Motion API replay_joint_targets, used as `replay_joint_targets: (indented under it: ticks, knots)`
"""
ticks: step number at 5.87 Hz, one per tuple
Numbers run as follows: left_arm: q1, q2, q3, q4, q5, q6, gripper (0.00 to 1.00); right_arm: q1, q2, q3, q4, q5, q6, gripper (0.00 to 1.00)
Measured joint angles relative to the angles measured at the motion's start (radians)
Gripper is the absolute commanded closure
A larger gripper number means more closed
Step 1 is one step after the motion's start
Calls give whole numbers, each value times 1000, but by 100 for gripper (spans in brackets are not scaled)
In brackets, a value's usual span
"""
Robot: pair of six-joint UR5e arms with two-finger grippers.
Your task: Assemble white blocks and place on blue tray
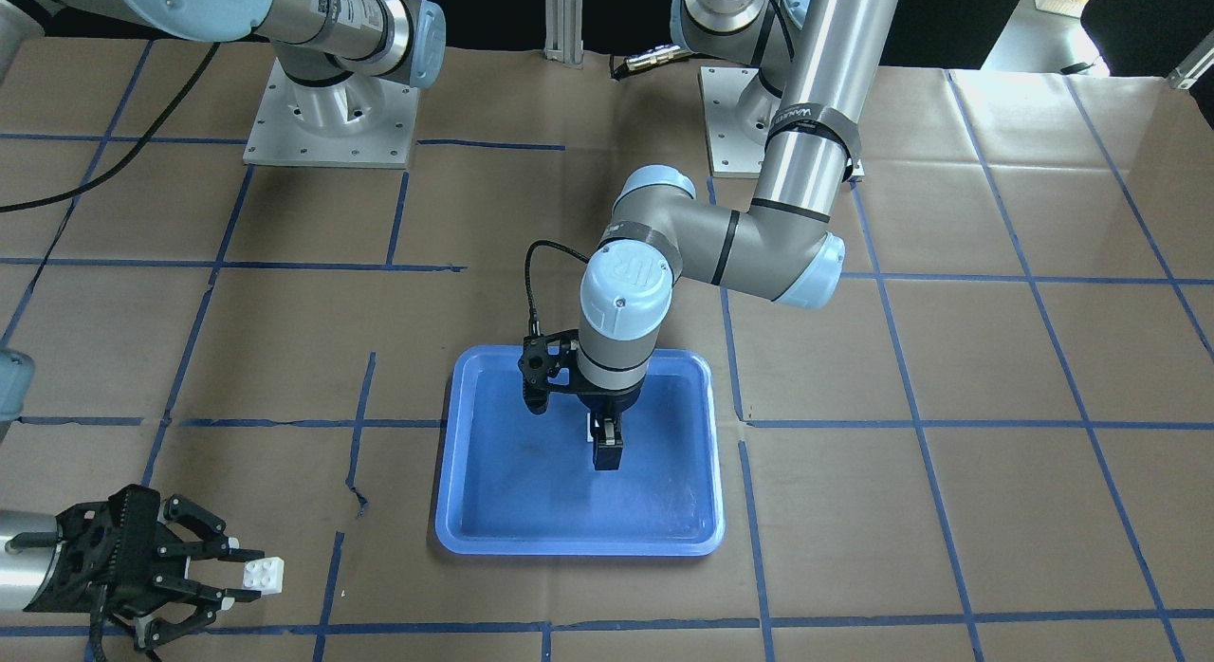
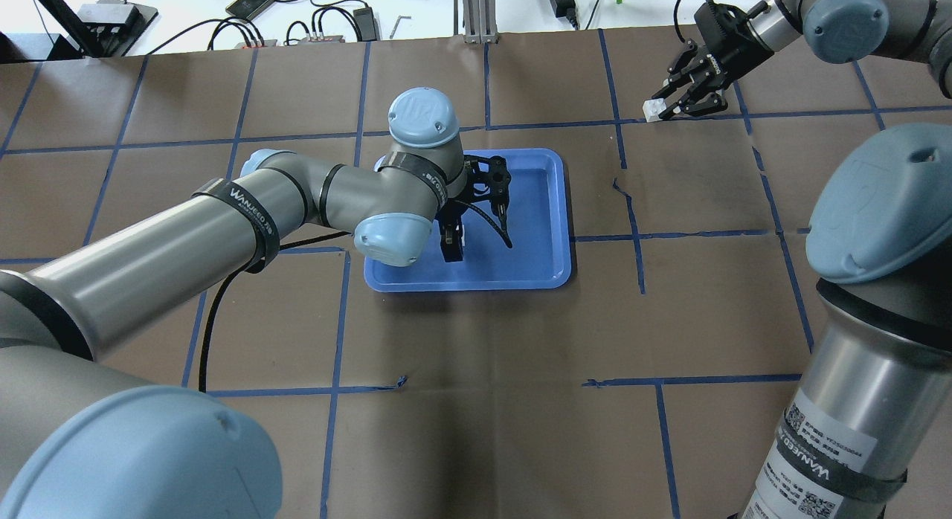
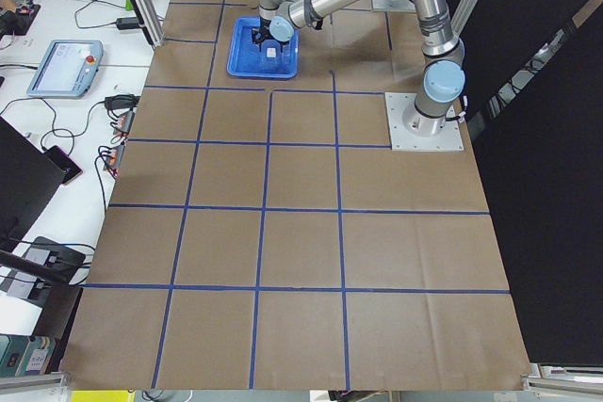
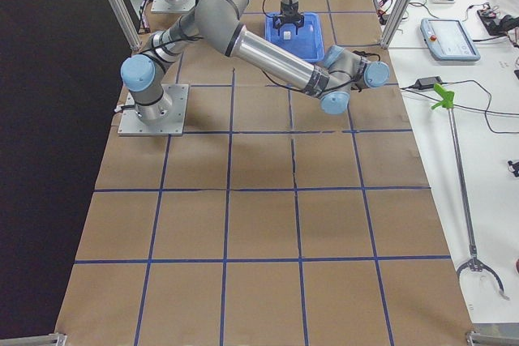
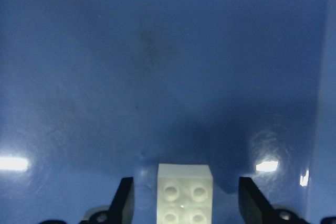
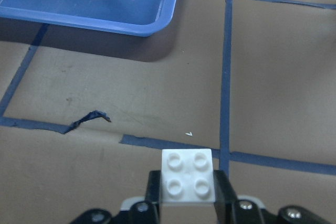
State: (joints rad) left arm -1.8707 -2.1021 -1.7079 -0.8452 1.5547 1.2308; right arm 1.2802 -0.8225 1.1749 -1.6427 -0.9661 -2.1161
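One white block (image 5: 185,192) sits studs-up on the floor of the blue tray (image 1: 579,548). My left gripper (image 5: 186,198) points down over it, open, with a finger on each side and a gap to each. In the overhead view the left gripper (image 2: 451,247) is over the tray's (image 2: 476,285) middle. My right gripper (image 1: 242,575) is shut on the second white block (image 1: 264,574), low over the brown table, well off to the tray's side. The right wrist view shows that block (image 6: 188,176) clamped between the fingers, with the tray's corner (image 6: 105,22) beyond.
Brown paper with a grid of blue tape (image 1: 854,425) covers the table. There is a torn bit of tape (image 6: 86,119) in front of the right gripper. Both arm bases (image 1: 327,121) stand at the robot's edge. Cables and devices (image 2: 253,21) lie past the far edge.
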Motion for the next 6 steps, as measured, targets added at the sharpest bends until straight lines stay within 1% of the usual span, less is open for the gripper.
replay_joint_targets:
  ticks: [1, 2, 3, 4, 5, 6]
  knots:
    - [13, 36, 18, -54, 2, -1, 1, 1, -80, 100, -11, 4, 28, 75]
    - [25, 89, 50, -153, 3, -11, 1, 13, -171, 225, -68, 9, 94, 75]
    - [32, 144, 95, -266, 3, -28, 1, 46, -237, 338, -158, 12, 166, 75]
    - [48, 203, 135, -398, 5, -40, 1, 101, -280, 426, -257, 28, 263, 75]
    - [76, 272, 156, -527, 7, -44, 1, 171, -302, 496, -379, 47, 391, 75]
    - [116, 343, 161, -630, 9, -45, 1, 244, -309, 556, -526, 53, 534, 75]
